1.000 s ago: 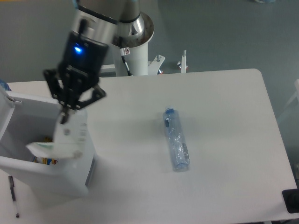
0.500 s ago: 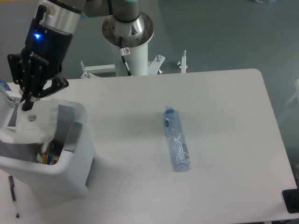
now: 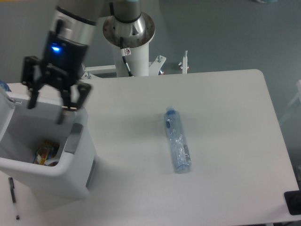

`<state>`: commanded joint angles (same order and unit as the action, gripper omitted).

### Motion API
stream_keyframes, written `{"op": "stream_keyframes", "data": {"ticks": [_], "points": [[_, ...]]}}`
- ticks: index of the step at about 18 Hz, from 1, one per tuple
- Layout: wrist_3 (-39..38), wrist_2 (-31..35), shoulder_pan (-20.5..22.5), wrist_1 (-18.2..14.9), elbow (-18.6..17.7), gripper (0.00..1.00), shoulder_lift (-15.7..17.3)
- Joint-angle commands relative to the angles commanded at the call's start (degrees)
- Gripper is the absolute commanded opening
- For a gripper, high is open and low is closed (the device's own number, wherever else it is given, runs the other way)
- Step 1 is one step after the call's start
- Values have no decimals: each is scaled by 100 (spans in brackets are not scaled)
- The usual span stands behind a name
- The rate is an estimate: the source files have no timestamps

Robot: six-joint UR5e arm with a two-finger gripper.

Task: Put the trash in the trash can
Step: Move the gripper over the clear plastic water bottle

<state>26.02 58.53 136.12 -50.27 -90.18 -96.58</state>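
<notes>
My gripper [image 3: 56, 106] hangs open over the back of the trash can [image 3: 75, 181], a white bin at the table's left edge, and nothing is between its fingers. Inside the bin I see a yellow-red packet [image 3: 47, 151]. I cannot make out the white carton there. The crushed clear plastic bottle [image 3: 178, 140] with its bluish cap lies flat on the table's middle, well to the right of the gripper and the bin.
A thin black pen [image 3: 13, 197] lies on the table in front of the bin at the lower left. The robot's white base column [image 3: 134, 52] stands behind the table. A dark object [image 3: 292, 202] sits at the lower right corner.
The gripper carried the white carton left over the bin, opened and let it go. It now sits slightly right and is empty. The bottle has not moved.
</notes>
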Motion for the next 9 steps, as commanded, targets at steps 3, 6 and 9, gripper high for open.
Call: {"op": "stream_keyframes", "data": {"ticks": [3,6,9], "points": [[-9,306,686,0,-140,100,-290],[0,790,1030,-35,-132,100,-755],[-9,1291,1040,-306,8,100,-1239]]}}
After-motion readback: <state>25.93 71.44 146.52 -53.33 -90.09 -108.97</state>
